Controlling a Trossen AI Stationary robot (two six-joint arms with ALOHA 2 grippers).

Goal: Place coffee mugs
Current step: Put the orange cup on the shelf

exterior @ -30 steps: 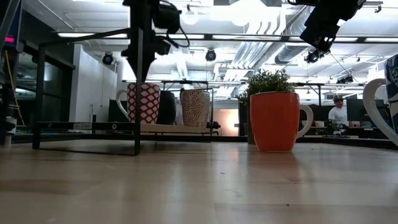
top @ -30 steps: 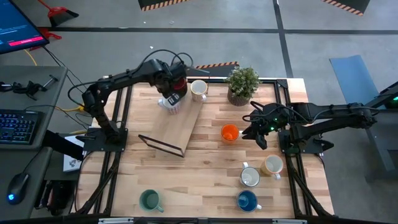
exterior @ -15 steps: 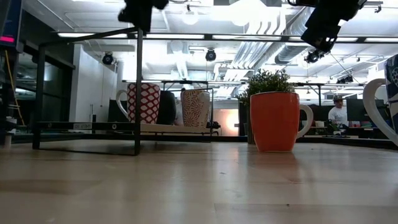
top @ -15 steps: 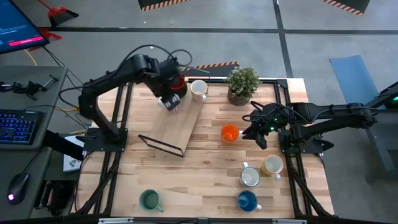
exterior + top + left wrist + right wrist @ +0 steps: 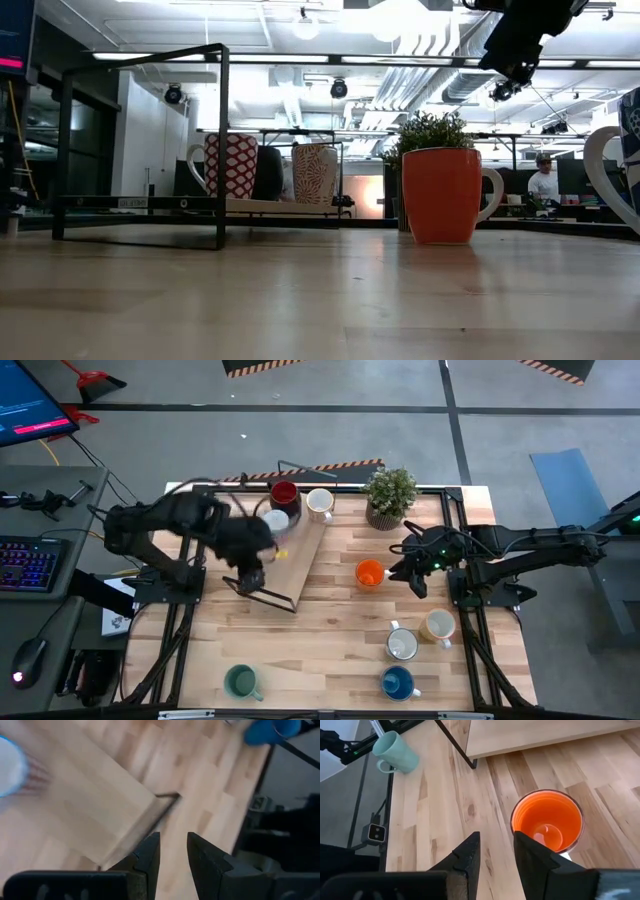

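Three mugs, the dark red mug [image 5: 284, 492] among them, are seen on the far end of the wooden shelf [image 5: 285, 565]. The left gripper [image 5: 252, 575], nearly closed and empty, is placed over the shelf's near end. The right gripper [image 5: 412, 572], empty with a narrow gap, is held just right of the orange mug [image 5: 369, 573], so this mug is judged next; wider opening and a descent onto its rim would be needed.

A grey concrete floor [image 5: 400, 385] is stretching around the wooden table [image 5: 330, 630], with hazard-striped tape [image 5: 262, 366] lying along its far edge. A side desk is holding a keyboard [image 5: 28, 562], a mouse [image 5: 30, 657] and a lit monitor [image 5: 30, 405]. Beyond the table, ceiling lights [image 5: 400, 20] are glowing over exposed ducts, and what seems to be a person [image 5: 545, 180] is sitting far off.
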